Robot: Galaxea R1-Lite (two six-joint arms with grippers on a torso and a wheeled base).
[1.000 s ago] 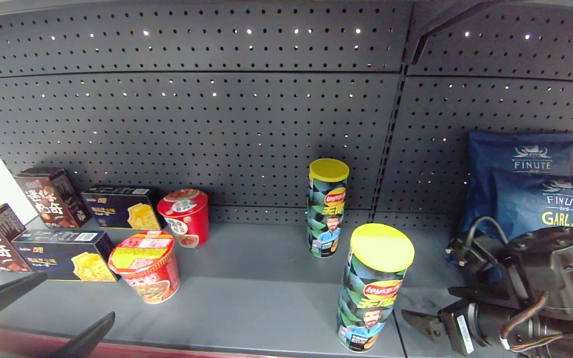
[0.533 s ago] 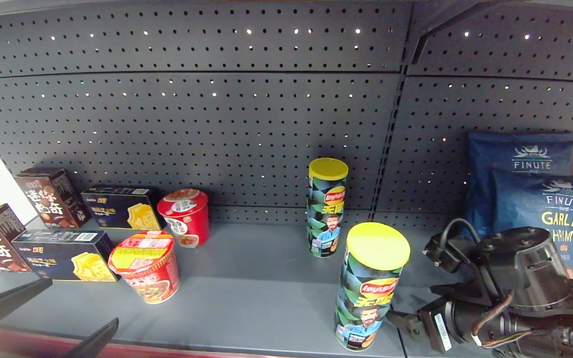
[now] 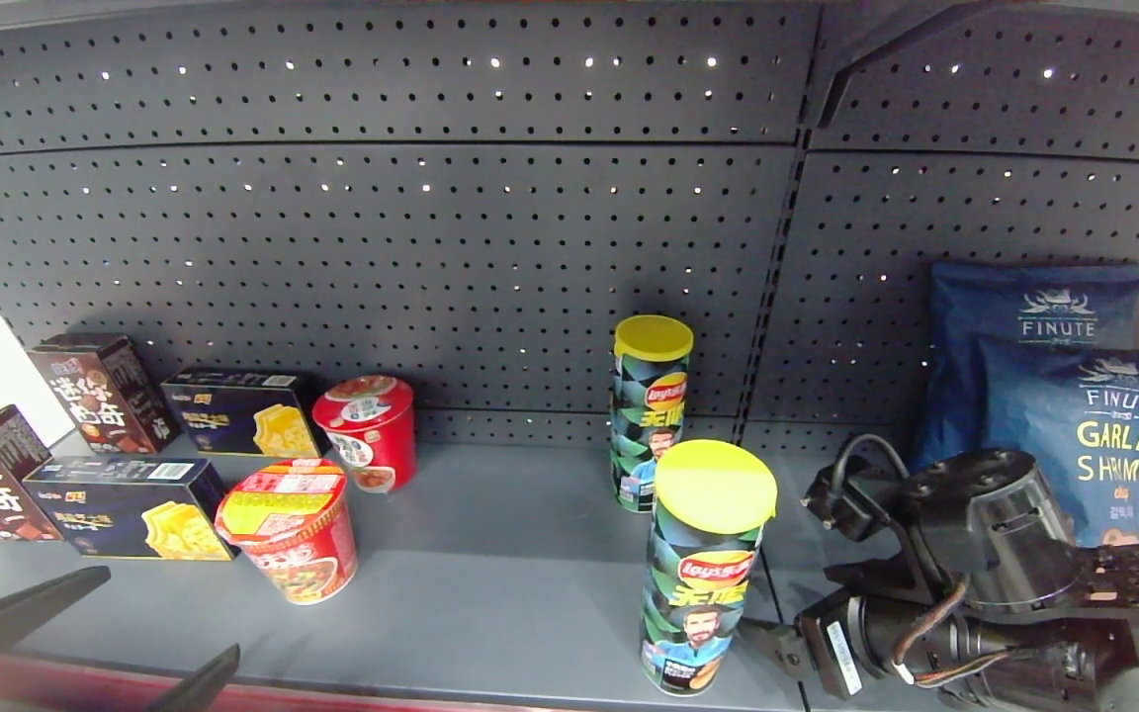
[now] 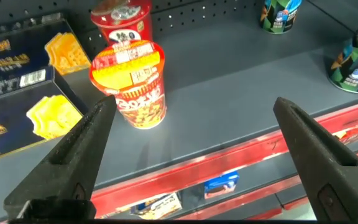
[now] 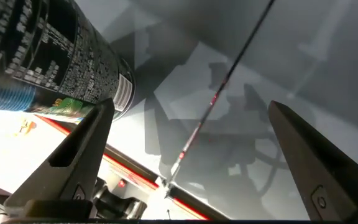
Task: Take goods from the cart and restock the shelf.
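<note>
Two chip cans with yellow lids stand on the dark grey shelf. The front can is near the shelf's front edge, and the back can is by the pegboard. My right gripper is low at the front can's right side, open, with one finger against the can's base. In the right wrist view the can lies just beyond one fingertip, outside the gap of the right gripper. My left gripper hangs open and empty before the shelf's front left edge.
Two red noodle cups and several snack boxes fill the shelf's left. Blue snack bags lean at the back right behind my right arm. A red price strip runs along the shelf front. Bare shelf lies between the cups and cans.
My right arm has moved left along the shelf front, and the front chip can has shifted left with it. The left gripper has barely moved.
</note>
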